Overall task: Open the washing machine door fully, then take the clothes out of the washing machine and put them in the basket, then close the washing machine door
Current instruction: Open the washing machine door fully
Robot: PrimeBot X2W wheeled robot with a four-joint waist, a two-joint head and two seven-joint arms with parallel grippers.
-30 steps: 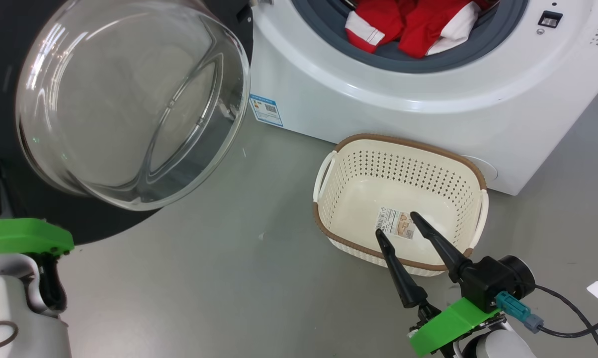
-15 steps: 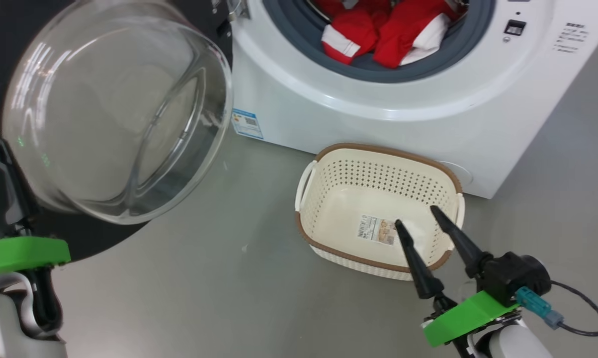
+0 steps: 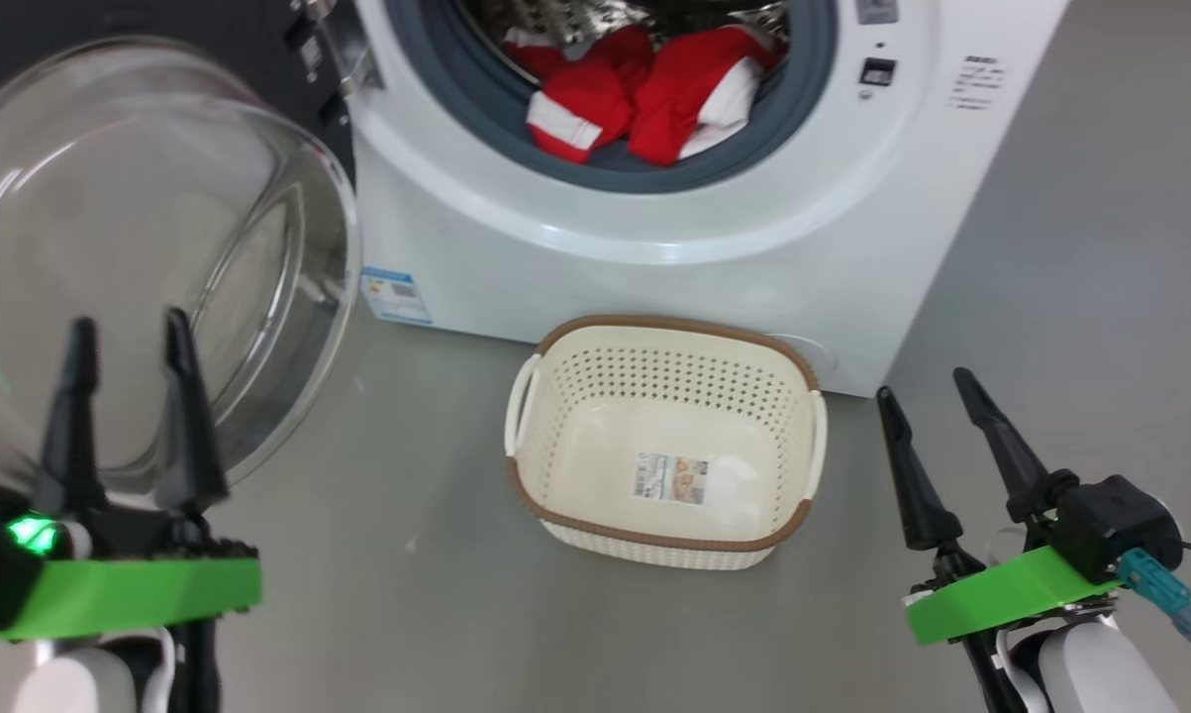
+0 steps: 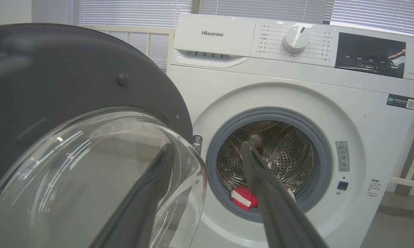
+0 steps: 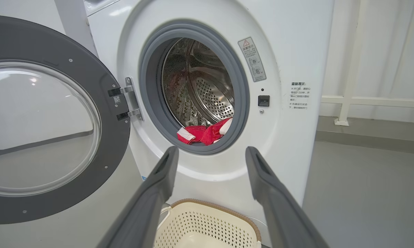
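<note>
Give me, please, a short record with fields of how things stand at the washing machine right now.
door: open wide, swung out to the left of the washing machine
clothes: red and white, inside the washing machine at the lower front of its opening
basket: on the floor in front of the washing machine, empty apart from a paper label
left gripper: fingers apart, holding nothing, by the door glass
right gripper: fingers apart, holding nothing, right of the basket
stage: clothes not yet taken out

The head camera looked steeply down on the basket (image 3: pixel 669 327) and washing machine (image 3: pixel 654 257), while both wrist cameras faced it level, nearby, sharing its door (image 4: pixel 72 86).
</note>
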